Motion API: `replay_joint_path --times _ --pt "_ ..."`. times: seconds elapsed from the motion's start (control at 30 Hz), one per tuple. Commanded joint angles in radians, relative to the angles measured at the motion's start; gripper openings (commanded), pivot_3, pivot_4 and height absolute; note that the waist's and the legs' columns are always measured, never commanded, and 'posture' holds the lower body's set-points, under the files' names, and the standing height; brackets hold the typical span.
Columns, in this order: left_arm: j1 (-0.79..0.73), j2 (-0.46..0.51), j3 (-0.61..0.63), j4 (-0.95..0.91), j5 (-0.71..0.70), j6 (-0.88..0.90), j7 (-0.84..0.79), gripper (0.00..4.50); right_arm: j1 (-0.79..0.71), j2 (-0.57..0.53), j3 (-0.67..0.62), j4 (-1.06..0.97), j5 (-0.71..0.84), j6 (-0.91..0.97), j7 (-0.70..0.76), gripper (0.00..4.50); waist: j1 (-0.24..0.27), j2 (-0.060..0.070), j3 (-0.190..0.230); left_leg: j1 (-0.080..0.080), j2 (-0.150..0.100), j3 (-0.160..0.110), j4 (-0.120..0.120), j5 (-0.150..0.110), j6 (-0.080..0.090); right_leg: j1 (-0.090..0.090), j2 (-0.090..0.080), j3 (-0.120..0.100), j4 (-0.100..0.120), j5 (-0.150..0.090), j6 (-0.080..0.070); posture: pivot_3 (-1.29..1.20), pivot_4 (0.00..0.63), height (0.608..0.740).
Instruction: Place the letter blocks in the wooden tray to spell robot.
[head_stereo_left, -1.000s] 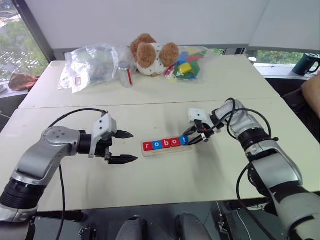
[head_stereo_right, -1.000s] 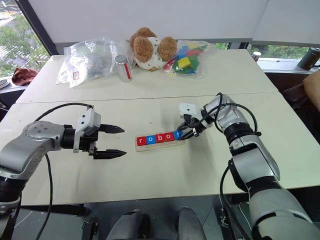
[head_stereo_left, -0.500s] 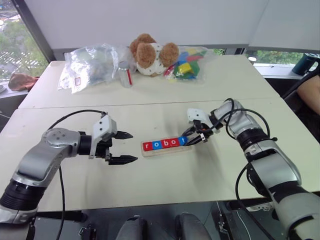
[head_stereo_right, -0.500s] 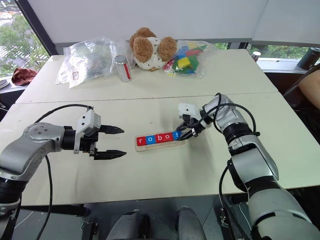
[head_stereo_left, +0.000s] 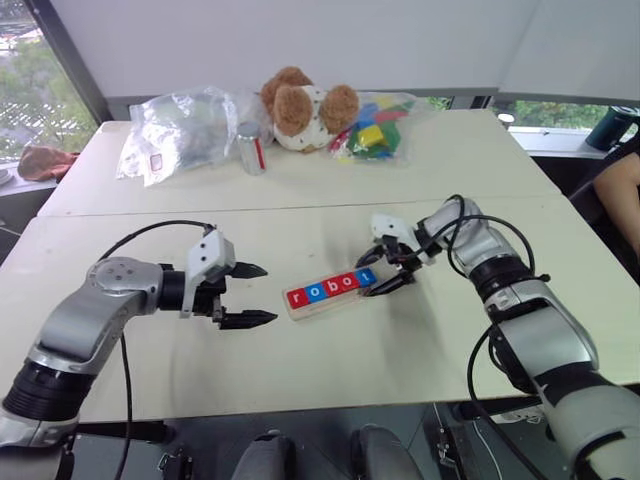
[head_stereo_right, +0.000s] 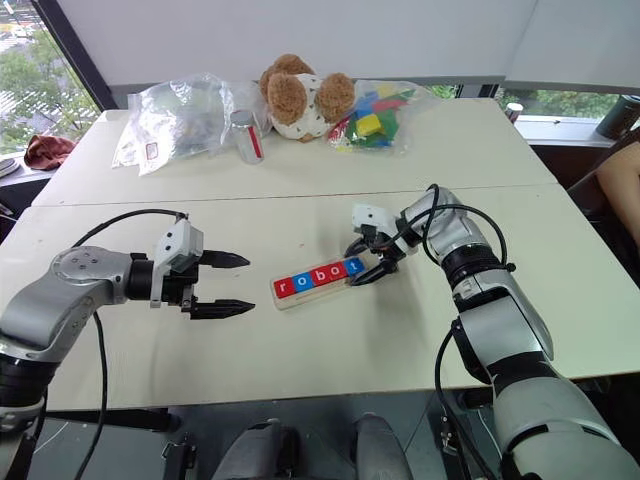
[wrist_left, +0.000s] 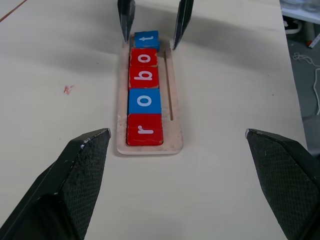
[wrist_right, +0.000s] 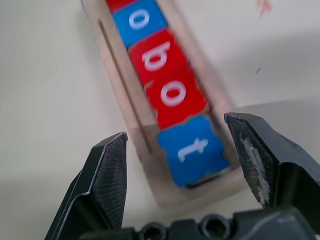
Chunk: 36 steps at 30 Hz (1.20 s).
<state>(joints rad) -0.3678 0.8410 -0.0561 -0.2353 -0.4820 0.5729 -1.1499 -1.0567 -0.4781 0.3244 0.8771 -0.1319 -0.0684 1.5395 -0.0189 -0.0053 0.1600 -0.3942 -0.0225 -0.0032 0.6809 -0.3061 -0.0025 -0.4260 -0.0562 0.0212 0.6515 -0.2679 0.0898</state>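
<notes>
The wooden tray (head_stereo_left: 332, 304) lies mid-table, slightly askew. Its slot holds the letter blocks in a row: red r (head_stereo_left: 295, 296), blue o (head_stereo_left: 312, 291), red b (head_stereo_left: 330, 287), red o (head_stereo_left: 347, 282) and blue t (head_stereo_left: 365, 277). My right gripper (head_stereo_left: 369, 277) is open at the tray's right end, one finger on each side of the t block (wrist_right: 192, 150), gripping nothing. To the left of the tray, apart from it, my left gripper (head_stereo_left: 268, 294) stands open and empty, pointing along the tray (wrist_left: 172, 125).
At the back of the far table sit a teddy bear (head_stereo_left: 305, 105), a clear bag of coloured toy blocks (head_stereo_left: 375, 128), a crumpled plastic bag (head_stereo_left: 180, 125) and a can (head_stereo_left: 250, 148). A mug (head_stereo_left: 612, 125) and a person's arm (head_stereo_left: 615, 190) are at the right edge.
My right gripper was shut at the t block and now stands open astride it. The tray's right end has swung slightly away from me. The left gripper has kept still.
</notes>
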Motion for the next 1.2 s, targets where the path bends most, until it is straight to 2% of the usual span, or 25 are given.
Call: replay_joint_path --times 0.03,0.27,0.87,1.1,1.2 --pt "-0.015 0.000 0.016 -0.005 -0.003 -0.012 -0.003 4.50 -0.002 -0.031 -0.033 -0.063 0.024 -0.027 -0.010 3.38 0.002 0.000 0.000 0.000 0.000 0.000 0.000 0.000 0.000 0.000 0.000 0.000 0.000 0.000 0.000 0.00 0.150 0.740" --pt "-0.032 -0.006 0.008 0.003 -0.001 -0.008 -0.007 4.50 0.006 -0.048 -0.014 -0.028 -0.011 -0.117 -0.048 3.38 0.001 0.000 0.000 0.000 0.000 0.000 0.000 0.000 0.001 0.000 0.000 0.000 0.000 0.000 0.000 0.00 0.150 0.740" --pt "-0.027 -0.004 0.017 -0.008 -0.004 -0.001 0.002 4.50 -0.052 -0.011 0.011 0.134 -0.086 -0.245 -0.146 3.38 -0.001 0.000 0.000 0.000 0.000 0.000 0.000 0.000 0.000 0.000 0.000 0.000 0.000 0.000 0.000 0.00 0.150 0.740" --pt "-0.025 -0.006 0.016 -0.009 -0.005 -0.002 0.004 4.50 -0.057 -0.008 0.007 0.151 -0.089 -0.261 -0.144 3.38 -0.001 0.000 0.000 0.000 0.000 0.000 0.000 0.000 0.000 0.000 0.000 0.000 0.000 0.000 0.000 0.00 0.150 0.740" --pt "-0.021 -0.003 0.019 -0.011 -0.007 -0.002 0.002 4.50 -0.040 -0.025 -0.003 0.115 -0.064 -0.243 -0.093 3.38 -0.001 0.000 0.000 0.000 0.000 0.000 0.000 0.000 0.000 0.000 0.000 0.000 0.000 0.000 0.000 0.00 0.150 0.740"
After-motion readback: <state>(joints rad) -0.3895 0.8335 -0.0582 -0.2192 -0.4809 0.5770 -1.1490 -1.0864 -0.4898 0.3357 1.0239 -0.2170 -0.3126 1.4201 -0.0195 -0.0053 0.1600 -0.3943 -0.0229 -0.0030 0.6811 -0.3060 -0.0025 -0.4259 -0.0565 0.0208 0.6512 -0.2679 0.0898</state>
